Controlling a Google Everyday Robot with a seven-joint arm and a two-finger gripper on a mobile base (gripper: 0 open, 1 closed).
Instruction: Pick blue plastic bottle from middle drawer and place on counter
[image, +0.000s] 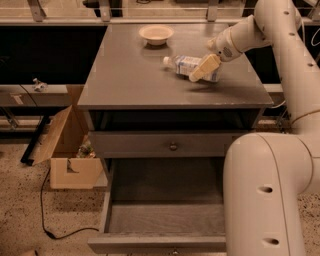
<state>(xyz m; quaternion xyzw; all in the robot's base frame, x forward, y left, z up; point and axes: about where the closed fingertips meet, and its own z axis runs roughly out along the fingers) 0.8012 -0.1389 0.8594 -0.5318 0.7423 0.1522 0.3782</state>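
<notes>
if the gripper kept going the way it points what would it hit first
The blue plastic bottle: the gripper points down-left, right at it, on the counter. Whether they already touch is unclear.

The hand (205, 67) is over the surface (135, 75), right side, at the blue plastic bottle (184, 63). The bowl (156, 34) lies behind-left of the hand, the middle drawer (165, 217) below and before it.

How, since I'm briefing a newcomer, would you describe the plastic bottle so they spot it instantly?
Look at the grey counter atop the cabinet. On its right half, the gripper meets a clear bottle on its side. Unlike the cream bowl behind, it is long, with a white cap pointing left.
</notes>
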